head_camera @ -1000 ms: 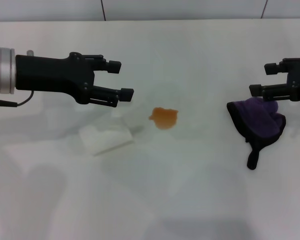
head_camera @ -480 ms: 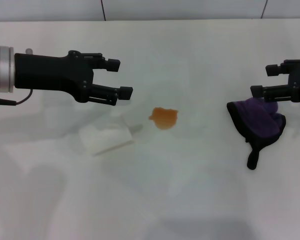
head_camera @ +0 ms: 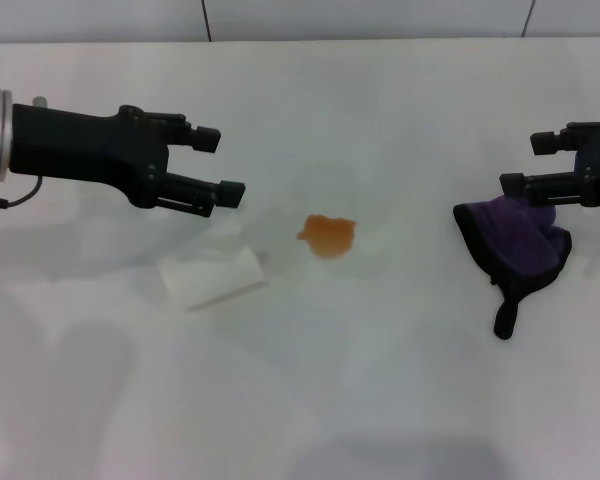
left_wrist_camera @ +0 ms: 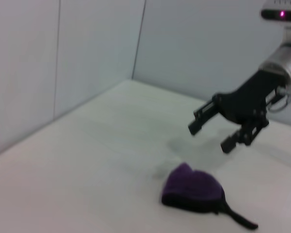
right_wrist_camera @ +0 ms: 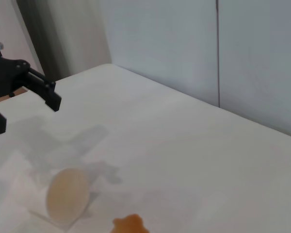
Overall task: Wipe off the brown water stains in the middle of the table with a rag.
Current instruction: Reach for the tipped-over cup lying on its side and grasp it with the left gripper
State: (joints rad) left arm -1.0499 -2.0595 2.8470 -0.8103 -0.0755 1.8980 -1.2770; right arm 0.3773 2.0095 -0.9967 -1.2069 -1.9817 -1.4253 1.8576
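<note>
Brown water stains (head_camera: 328, 235) sit near the middle of the table (head_camera: 380, 380), a small orange-brown blotch with nothing on it yet, so by our reading the wiping has not begun. We see the rag (head_camera: 517, 243) lying well off to the robot's right of the blotch, a dark purple heap with its black tail trailing toward the near edge. Our right gripper (head_camera: 528, 164) hovers just over the rag's far side with its fingers spread and nothing between them; in the left wrist view it (left_wrist_camera: 211, 131) hangs clear above the cloth (left_wrist_camera: 194, 189), not touching it. Our left gripper (head_camera: 220, 164) is also spread and empty, raised above a white paper cup (head_camera: 212, 273) that lies on its side between it and the blotch. The risks we judge from here are these. If we close on the edge of the heap or only the thin tail, the cloth may dangle or slip loose, and a dangling rag would smear the liquid wider instead of lifting it. If we descend too far, the fingertips could press into the tabletop. The cup lies near the stain, so a wide sweep could knock it rolling, or push liquid against it.
</note>
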